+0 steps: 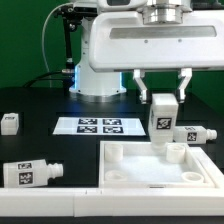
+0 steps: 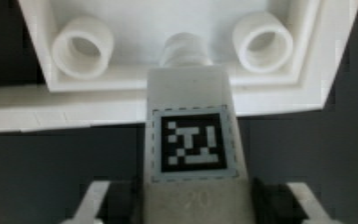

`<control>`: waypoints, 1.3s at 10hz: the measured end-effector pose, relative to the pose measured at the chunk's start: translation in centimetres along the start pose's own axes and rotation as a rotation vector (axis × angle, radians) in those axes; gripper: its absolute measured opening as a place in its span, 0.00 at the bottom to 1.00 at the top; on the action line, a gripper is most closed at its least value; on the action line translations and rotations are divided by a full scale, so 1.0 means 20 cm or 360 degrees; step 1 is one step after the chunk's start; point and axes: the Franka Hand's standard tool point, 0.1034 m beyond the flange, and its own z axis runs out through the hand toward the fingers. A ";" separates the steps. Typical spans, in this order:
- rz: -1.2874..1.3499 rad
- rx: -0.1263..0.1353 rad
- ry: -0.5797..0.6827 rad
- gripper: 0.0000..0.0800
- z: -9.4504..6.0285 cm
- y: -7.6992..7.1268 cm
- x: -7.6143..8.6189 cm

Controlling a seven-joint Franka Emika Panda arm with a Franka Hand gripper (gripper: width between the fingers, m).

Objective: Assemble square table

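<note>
With your gripper (image 1: 163,97) clamped on the upright leg (image 1: 163,115), poised just over the near rim of the table top (image 1: 150,172), shift sideways until its tip centres on one corner socket (image 2: 265,40), hold it plumb, then lower gently and twist.

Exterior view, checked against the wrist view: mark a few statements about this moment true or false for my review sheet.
1. The gripper holds the held leg upright over the table top. True.
2. The jaws stand open with nothing between them. False: they are closed on the held leg.
3. All four legs already stand in the table top. False: the right loose leg, the near left loose leg and the far left loose leg lie on the black table.
4. The marker board lies between the robot's base and the table top. True.
5. The held leg bears a black-and-white tag. True.
</note>
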 end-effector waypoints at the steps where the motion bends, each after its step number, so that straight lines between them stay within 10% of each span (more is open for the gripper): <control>1: -0.0027 0.0024 0.0068 0.36 0.01 -0.07 -0.04; 3: -0.0021 0.0037 0.0309 0.36 0.03 -0.11 -0.05; 13: -0.0287 -0.0007 0.0254 0.36 0.14 -0.14 -0.11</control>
